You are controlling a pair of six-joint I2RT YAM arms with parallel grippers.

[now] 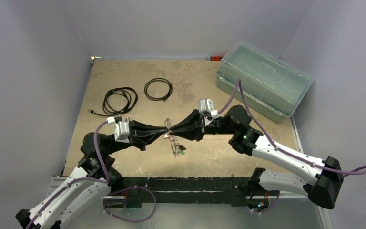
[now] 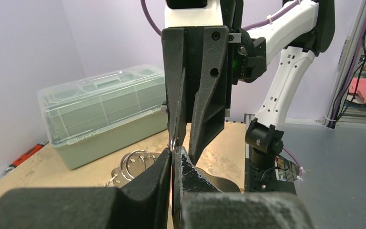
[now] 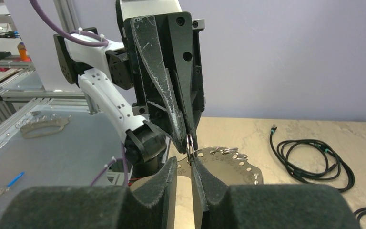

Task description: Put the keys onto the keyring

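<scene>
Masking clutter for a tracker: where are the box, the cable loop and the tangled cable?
box [image 1: 267, 71]: top view, middle of its clear lid.
cable loop [image 1: 146, 89]: top view, its left strand.
tangled cable [image 3: 281, 155]: right wrist view, left side of the coil.

Pale green clear-lidded storage box [image 1: 262, 81] and two black cable coils [image 1: 106, 102] on tan tabletop [image 1: 195, 71]

Pale oval keyring [image 1: 173, 146] aloft, tilted, small coloured keys [image 1: 182, 150] at its lower end.
</scene>
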